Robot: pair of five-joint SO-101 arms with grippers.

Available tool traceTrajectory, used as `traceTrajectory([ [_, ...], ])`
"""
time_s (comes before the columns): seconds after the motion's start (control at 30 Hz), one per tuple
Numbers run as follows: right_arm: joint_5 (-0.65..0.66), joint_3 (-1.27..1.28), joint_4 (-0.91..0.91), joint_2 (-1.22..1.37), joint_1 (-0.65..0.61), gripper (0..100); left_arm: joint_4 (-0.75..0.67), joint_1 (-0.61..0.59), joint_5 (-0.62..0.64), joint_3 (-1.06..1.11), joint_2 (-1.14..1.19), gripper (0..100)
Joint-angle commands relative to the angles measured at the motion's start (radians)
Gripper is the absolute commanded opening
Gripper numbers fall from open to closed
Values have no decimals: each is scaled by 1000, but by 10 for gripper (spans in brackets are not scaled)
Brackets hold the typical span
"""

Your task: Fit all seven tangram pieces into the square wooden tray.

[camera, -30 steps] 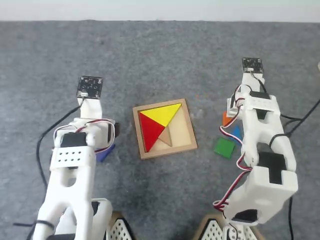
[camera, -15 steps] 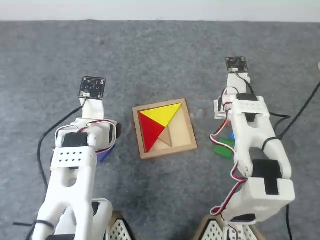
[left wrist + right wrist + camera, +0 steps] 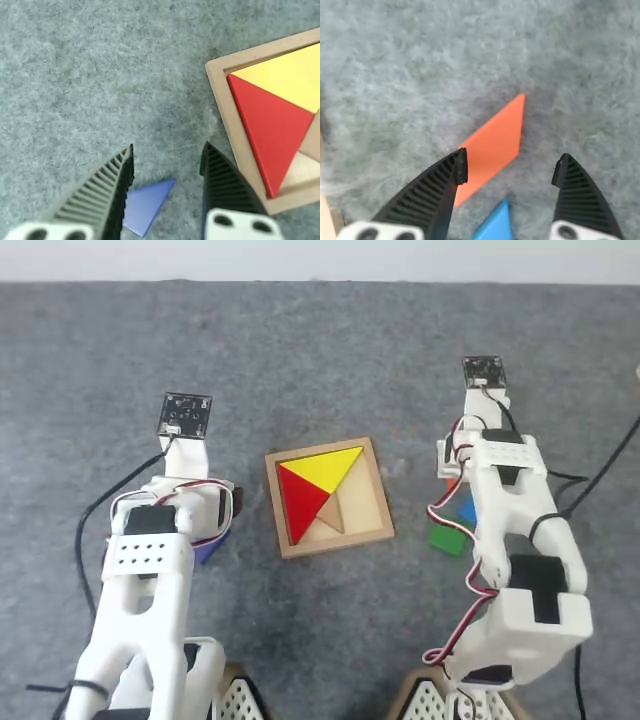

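Right arm covers most of the orange piece.

In the high view, right of centre, the right arm covers most of the orange piece, and we see only parts of the blue piece and the green piece beside it. At the lower left, the left arm hides all but a corner of the dark blue triangle. In the left wrist view the frame edge cuts off the wooden tray and the yellow piece. In the right wrist view the edge cuts off the blue piece.
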Motion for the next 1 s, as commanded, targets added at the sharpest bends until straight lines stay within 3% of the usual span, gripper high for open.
traceTrajectory([
  [0.0, -3, -31, -21, 1, -2, 270, -17, 2, 0, -8, -8, 217],
  [0.43, -2, -311, 122, 236, -54, 270, 9, -2, 0, -16, -12, 217],
  [0.97, -8, -301, 85, 84, -42, 270, 5, 2, 0, -15, -12, 217],
])
